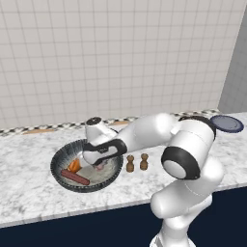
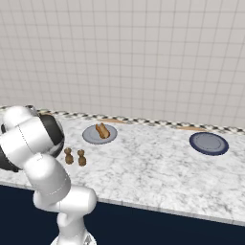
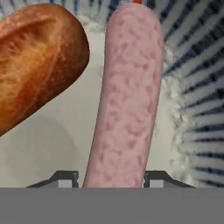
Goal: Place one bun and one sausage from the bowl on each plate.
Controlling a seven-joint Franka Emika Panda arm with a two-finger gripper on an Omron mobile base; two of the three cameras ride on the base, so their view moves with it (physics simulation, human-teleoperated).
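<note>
My gripper [image 1: 99, 165] is down inside the dark ribbed bowl [image 1: 60, 161], shut on the pale pink sausage [image 1: 100, 168]. In the hand view the pink sausage [image 3: 127, 100] fills the gap between the two tips of the gripper [image 3: 111, 179] and runs away along the bowl's pale floor [image 3: 52, 144]. An orange-tan bun [image 3: 35, 61] lies just left of it. This bun [image 1: 74, 165] and the dark red sausage [image 1: 75, 177] rest in the bowl's left half. The light grey plate [image 2: 91, 136] carries the other bun [image 2: 102, 130]. The dark blue-grey plate [image 2: 208, 143] is bare.
Two small brown shakers [image 1: 130, 164] [image 1: 144, 162] stand on the marble counter just right of the bowl, between it and my arm. The dark blue plate [image 1: 226, 123] sits far right near the tiled back wall. The counter's front edge drops to a dark cabinet.
</note>
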